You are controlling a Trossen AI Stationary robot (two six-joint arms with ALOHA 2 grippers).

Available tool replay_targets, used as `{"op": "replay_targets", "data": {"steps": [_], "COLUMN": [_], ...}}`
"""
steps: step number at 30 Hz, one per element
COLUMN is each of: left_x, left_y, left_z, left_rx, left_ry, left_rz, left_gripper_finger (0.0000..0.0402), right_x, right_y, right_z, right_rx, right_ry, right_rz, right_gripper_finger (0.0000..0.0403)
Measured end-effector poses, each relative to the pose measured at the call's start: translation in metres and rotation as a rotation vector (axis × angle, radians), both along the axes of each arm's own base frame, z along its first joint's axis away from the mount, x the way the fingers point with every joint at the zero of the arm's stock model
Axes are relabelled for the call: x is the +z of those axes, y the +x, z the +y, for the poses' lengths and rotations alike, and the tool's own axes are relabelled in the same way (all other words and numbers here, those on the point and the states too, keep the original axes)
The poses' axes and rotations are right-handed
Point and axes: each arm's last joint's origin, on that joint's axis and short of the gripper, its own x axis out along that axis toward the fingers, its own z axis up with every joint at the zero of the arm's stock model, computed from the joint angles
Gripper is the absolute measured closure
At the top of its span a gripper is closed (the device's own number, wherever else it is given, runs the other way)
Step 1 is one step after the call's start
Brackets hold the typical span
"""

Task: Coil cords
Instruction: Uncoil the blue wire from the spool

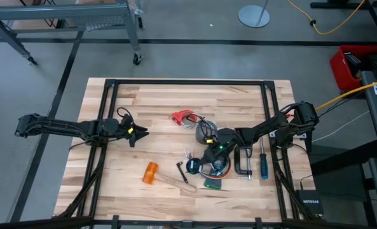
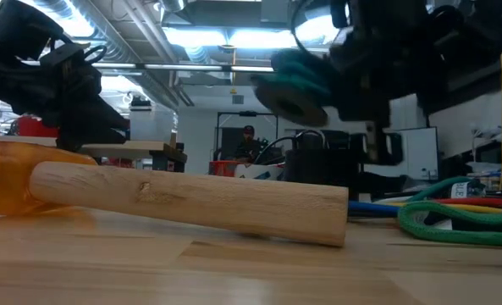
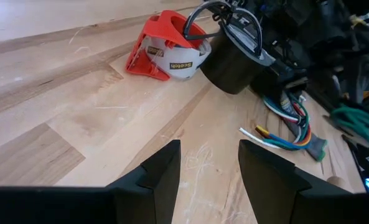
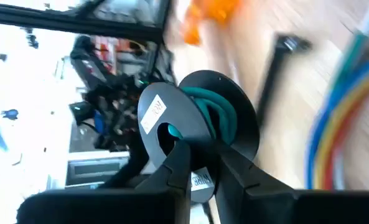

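Observation:
Thin dark cords (image 3: 221,14) loop above a black round body (image 3: 234,59), next to a red tape dispenser (image 3: 165,46) near the table's middle (image 1: 201,127). My right gripper (image 4: 203,149) is shut on a black spool (image 4: 200,115) wound with teal cord. In the low view the spool (image 2: 295,85) hangs well above the table. In the high view it is near the front, right of centre (image 1: 193,166). My left gripper (image 3: 209,149) waits open at the table's left (image 1: 139,132), pointing toward the dispenser, with nothing between its fingers. My right gripper pinches the spool between its two fingers (image 4: 179,165) at the rim nearest the wrist (image 4: 200,179), where a white label shows. Which flange faces the fingers are on I cannot tell. The spool is lifted clear of the table, its flanges on edge.
A mallet with an orange head (image 1: 150,173) and wooden handle (image 2: 191,203) lies near the front edge. Coloured wires (image 1: 217,172), a C-clamp (image 1: 244,162) and a blue screwdriver (image 1: 263,164) lie at the front right. A green cable (image 2: 454,222) lies on the table. The wooden table (image 1: 143,102) is bare at far left.

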Motion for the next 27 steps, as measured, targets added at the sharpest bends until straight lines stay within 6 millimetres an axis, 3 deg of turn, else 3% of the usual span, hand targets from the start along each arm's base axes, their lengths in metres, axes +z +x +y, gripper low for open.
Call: {"op": "replay_targets", "data": {"steps": [14, 17, 22, 27], "left_x": [0.026, 0.031, 0.030, 0.032], "left_y": [0.006, 0.006, 0.006, 0.006], "left_z": [-0.006, -0.009, -0.011, -0.013], "left_rx": [-0.072, -0.098, -0.117, -0.124], "left_ry": [0.109, 0.133, 0.143, 0.140], "left_rz": [-0.260, -0.302, -0.297, -0.314], "left_gripper_finger": [0.0247, 0.0247, 0.0247, 0.0247], "right_x": [0.005, 0.007, 0.009, 0.023], "right_y": [0.008, 0.009, 0.008, 0.010], "right_z": [-0.042, -0.043, -0.038, -0.037], "right_rx": [-0.349, -0.354, -0.210, -0.215], "right_ry": [-0.464, -0.474, -0.381, -0.337], "right_rz": [-0.190, -0.213, -0.251, -0.396], "right_gripper_finger": [0.0358, 0.0359, 0.0359, 0.0359]}}
